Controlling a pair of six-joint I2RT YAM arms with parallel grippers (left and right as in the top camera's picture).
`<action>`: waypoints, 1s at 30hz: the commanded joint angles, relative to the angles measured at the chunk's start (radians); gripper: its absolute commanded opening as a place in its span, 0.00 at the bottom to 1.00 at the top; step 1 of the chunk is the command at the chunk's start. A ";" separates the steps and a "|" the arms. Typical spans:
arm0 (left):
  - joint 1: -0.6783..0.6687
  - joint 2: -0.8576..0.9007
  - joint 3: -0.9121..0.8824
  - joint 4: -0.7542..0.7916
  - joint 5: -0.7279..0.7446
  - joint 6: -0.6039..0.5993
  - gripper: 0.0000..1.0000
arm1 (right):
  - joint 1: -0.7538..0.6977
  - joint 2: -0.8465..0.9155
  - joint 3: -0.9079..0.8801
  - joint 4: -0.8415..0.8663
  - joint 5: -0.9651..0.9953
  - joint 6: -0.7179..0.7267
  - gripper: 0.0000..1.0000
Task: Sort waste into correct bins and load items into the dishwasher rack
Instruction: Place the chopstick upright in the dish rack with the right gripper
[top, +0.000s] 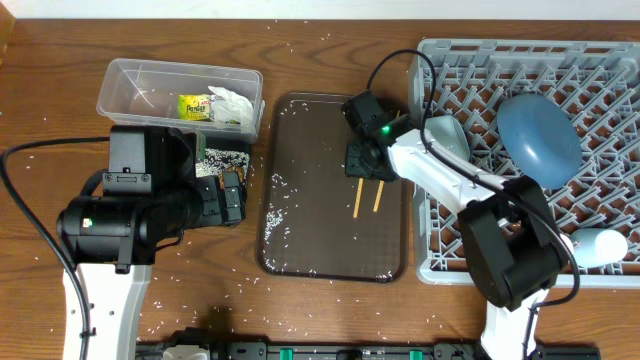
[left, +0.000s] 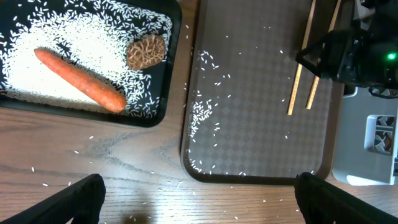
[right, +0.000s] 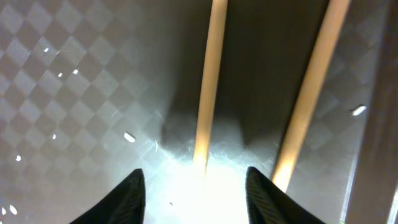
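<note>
Two wooden chopsticks (top: 366, 196) lie on the dark brown serving tray (top: 330, 262). My right gripper (top: 364, 164) is open just over their middle parts. In the right wrist view one chopstick (right: 208, 93) runs between the fingers (right: 199, 199) and the other (right: 308, 99) passes by the right finger. My left gripper (left: 202, 205) is open and empty over bare table. The black tray (left: 163, 106) holds an orange carrot (left: 81, 79), a brown lumpy piece (left: 146, 51) and rice. The clear tub (top: 135, 75) holds the wrapper (top: 193, 106) and white paper (top: 232, 102).
The grey rack (top: 480, 90) at the right holds a dark blue dish (top: 540, 135), a pale bowl (top: 446, 132) and a light cup (top: 598, 246). Rice grains (top: 275, 210) are scattered on the serving tray and the table. The left arm (top: 130, 215) covers most of the black tray from above.
</note>
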 joint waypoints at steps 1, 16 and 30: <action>0.006 0.001 0.002 -0.003 0.005 -0.009 0.98 | 0.009 0.064 -0.004 0.006 -0.002 0.053 0.41; 0.006 0.001 0.002 -0.003 0.005 -0.009 0.98 | -0.005 -0.001 -0.003 0.008 -0.010 -0.015 0.01; 0.006 0.001 0.002 -0.003 0.005 -0.009 0.98 | -0.141 -0.515 -0.003 -0.202 0.177 -0.383 0.01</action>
